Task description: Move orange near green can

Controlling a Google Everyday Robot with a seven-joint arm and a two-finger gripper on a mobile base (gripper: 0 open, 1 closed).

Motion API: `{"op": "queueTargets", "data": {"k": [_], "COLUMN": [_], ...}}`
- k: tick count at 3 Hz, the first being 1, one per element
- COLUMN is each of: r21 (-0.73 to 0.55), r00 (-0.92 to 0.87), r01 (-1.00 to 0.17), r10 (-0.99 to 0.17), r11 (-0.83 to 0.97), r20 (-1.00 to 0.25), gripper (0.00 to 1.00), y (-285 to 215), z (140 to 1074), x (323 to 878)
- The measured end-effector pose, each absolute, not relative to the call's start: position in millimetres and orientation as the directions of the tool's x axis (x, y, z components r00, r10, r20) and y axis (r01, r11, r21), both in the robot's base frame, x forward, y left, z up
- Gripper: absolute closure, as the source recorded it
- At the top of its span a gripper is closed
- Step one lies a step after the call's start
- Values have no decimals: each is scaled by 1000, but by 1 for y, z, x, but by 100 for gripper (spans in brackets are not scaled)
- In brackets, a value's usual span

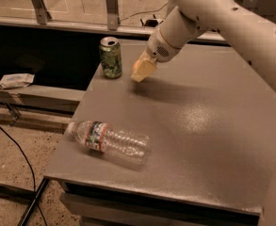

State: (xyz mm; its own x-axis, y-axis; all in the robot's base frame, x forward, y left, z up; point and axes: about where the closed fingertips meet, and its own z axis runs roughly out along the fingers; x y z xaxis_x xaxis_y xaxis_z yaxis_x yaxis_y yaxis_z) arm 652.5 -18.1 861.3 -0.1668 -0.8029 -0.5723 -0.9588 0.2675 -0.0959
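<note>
**Gripper (142, 70) over the far left of the desk (213, 126), beside the green can (110, 58).**

The grey desk spreads beneath the jaws, and the white arm (222, 13) comes in from their upper right. A clear plastic bottle (114, 142) lies on its side well in front of the jaws. The green can stands upright just to their left. The orange (139, 69) shows only as an orange tint at the jaws. I cannot tell whether they clamp it.
</note>
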Motion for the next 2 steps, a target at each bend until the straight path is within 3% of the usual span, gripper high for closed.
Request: {"op": "queueTargets", "data": {"k": [1, 2], "r21": [-80, -73], "r00": [-187, -186], "r01": [-956, -957], "r10": [-798, -785], "r11": [281, 281], "r20": [-573, -590], "gripper": [59, 28], "y": [-7, 6], "z": [849, 845], "x": [660, 668]}}
